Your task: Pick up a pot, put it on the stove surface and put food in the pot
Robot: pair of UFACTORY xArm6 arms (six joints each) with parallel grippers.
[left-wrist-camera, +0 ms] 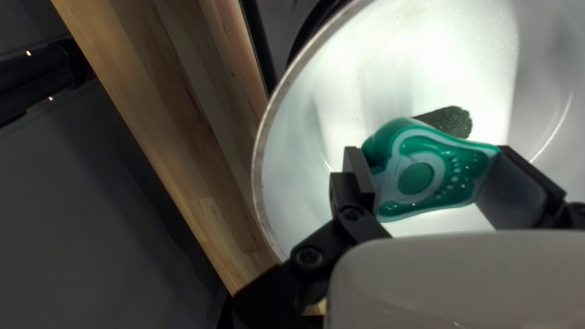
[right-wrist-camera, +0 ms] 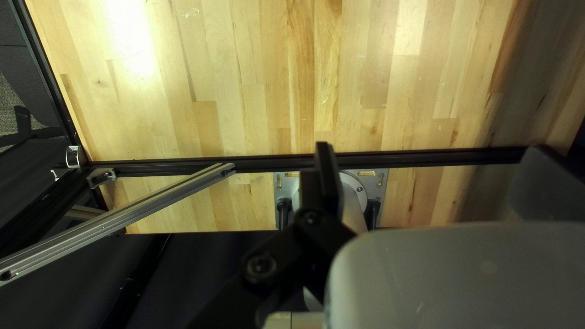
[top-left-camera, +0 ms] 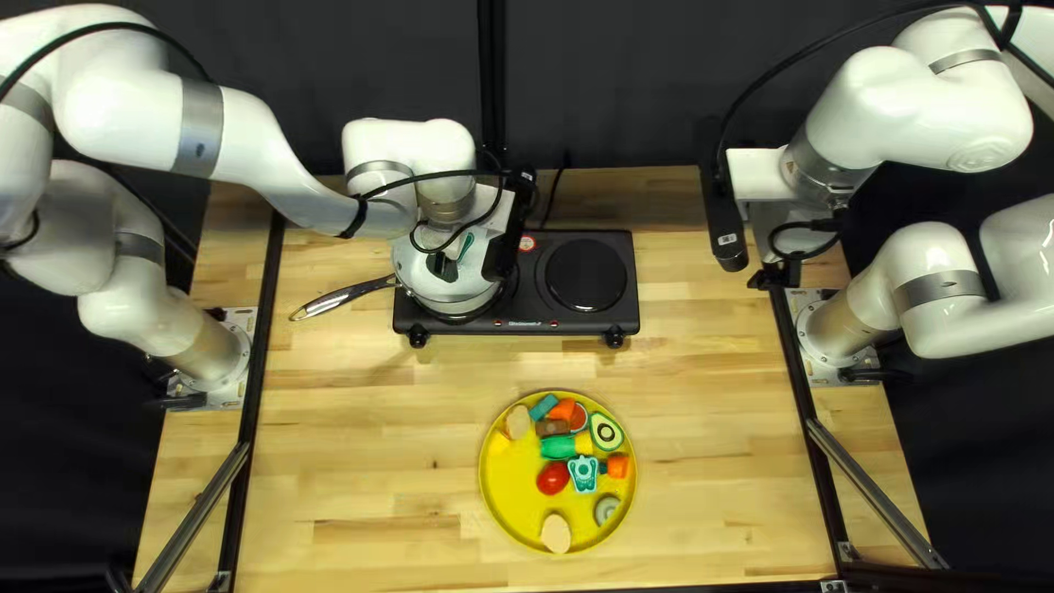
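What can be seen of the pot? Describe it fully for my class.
The pot is round and open-topped, with a smooth, pale interior, a thin grey rim and one long, metallic-looking handle ending in a loop. It sits upright on the left side of the black stove in the top left view, handle pointing left. A dark green piece lies inside. The left tool grips a teal piece at its opening; whether either touches the pot is unclear.

Glossy white, rounded arms carry grey bands, black cables and black links with round screws.
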